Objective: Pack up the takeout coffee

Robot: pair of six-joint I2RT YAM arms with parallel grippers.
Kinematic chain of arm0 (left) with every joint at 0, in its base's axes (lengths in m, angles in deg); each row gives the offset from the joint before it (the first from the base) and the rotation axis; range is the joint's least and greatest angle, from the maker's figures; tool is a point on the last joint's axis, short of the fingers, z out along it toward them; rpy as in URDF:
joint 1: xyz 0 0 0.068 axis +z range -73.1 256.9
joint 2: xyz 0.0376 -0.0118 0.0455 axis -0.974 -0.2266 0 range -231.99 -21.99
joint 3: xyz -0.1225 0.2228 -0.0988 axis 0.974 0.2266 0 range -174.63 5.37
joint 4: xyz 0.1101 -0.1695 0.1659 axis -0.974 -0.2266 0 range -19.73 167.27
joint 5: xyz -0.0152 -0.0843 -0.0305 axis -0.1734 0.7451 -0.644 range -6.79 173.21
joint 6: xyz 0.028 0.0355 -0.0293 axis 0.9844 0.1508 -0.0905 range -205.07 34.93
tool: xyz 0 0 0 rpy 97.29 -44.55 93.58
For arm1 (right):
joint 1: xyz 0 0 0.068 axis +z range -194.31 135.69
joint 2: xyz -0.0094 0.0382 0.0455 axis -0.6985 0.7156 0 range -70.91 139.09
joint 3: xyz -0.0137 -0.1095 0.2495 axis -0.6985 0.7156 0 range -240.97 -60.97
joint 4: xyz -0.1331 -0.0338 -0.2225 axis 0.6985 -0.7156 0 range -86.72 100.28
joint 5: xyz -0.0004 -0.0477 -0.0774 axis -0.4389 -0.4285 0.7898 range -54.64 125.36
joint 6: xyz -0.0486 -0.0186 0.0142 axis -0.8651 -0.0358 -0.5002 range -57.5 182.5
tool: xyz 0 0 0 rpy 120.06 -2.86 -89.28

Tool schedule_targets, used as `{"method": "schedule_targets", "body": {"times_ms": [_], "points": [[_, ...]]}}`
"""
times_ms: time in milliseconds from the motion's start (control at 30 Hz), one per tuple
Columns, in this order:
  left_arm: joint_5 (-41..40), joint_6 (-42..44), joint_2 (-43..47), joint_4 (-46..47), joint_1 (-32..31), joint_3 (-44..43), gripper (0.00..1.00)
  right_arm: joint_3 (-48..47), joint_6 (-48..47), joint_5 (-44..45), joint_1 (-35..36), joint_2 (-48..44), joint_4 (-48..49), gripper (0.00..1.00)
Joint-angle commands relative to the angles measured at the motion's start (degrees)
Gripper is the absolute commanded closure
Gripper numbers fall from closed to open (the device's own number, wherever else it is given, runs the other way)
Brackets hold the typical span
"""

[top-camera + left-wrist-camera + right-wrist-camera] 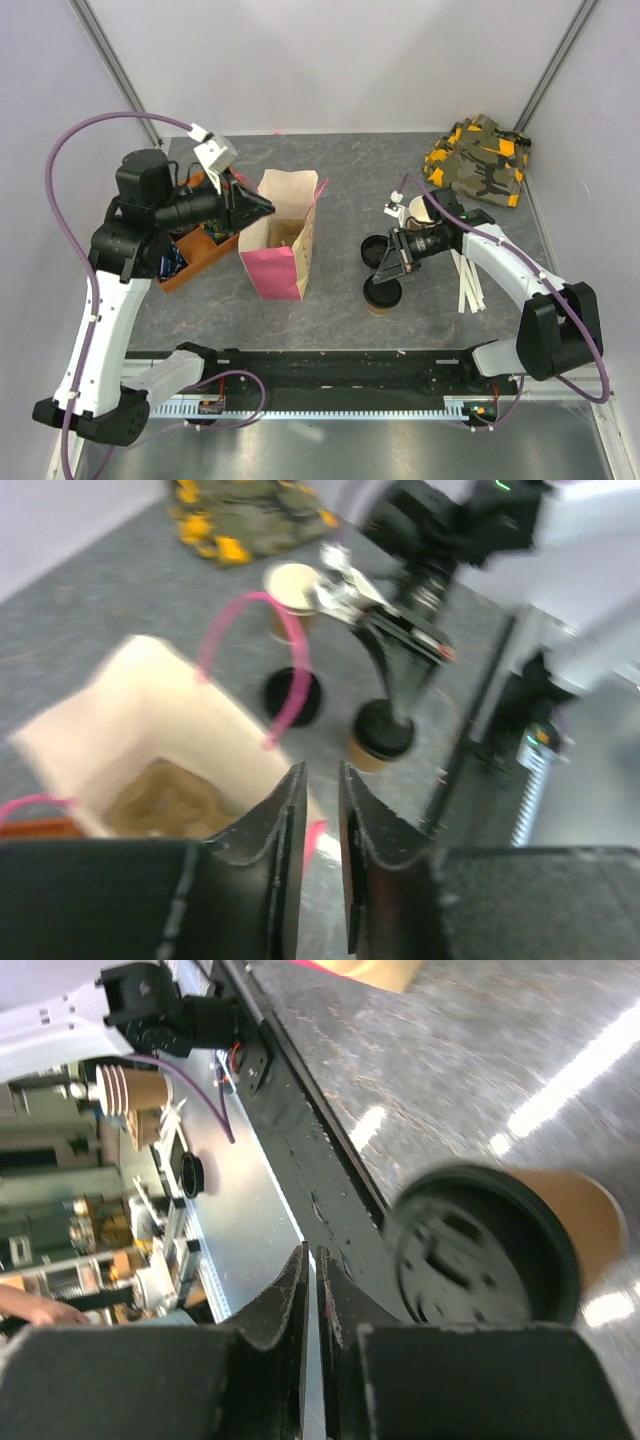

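A: Where's the takeout coffee (382, 293)?
B: Upright on the bench (340, 170), black lid on, right under the tips of the right gripper (388, 270). Tips are at the lid. Touching or just above, can't tell.
A: Gripped?
B: No. Wrist cam shows the fingers nearly together, only a slit, nothing betw. them. The cup sits beside the fingers, outside them.
A: What else is nr that gripper?
B: Loose black lid (374, 250), flat on the bench just beside it, opp. side from the coffee. Lidless cup (420, 210) back by the gripper's wrist, upright, white inside showing. White sticks (468, 280) lie on the arm's outer side.
A: Left gripper (268, 207)?
B: In the air above the paper bag (280, 260), well apart from the coffee. Fingers a narrow gap apart, clear of the bag edge.
A: And the bag?
B: Upright, mouth open, pink front and handles, approx. betw. the two grippers. Orange-brown tray (195, 262) is on the left gripper's other side, away from the bag. Camo cloth (480, 160) is in the far corner, beyond the right gripper.
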Motion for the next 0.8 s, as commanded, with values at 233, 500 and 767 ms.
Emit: {"method": "schedule_targets", "body": {"times_ms": [233, 500, 767], "points": [[-18.1, 13.5, -15.1, -10.6, -30.7, -2.8, 0.78, 3.9, -4.8, 5.0, -5.5, -1.3, -7.7, 0.88], [-27.8, 14.1, -25.3, -0.2, -42.6, -1.1, 0.80, 3.9, -5.8, 5.8, -5.8, 2.5, -5.2, 0.90], [-37.2, 16.7, -31.5, 6.4, -48.6, 4.5, 0.81, 5.5, -4.5, 8.8, -5.8, 2.7, -3.1, 0.90]]}}
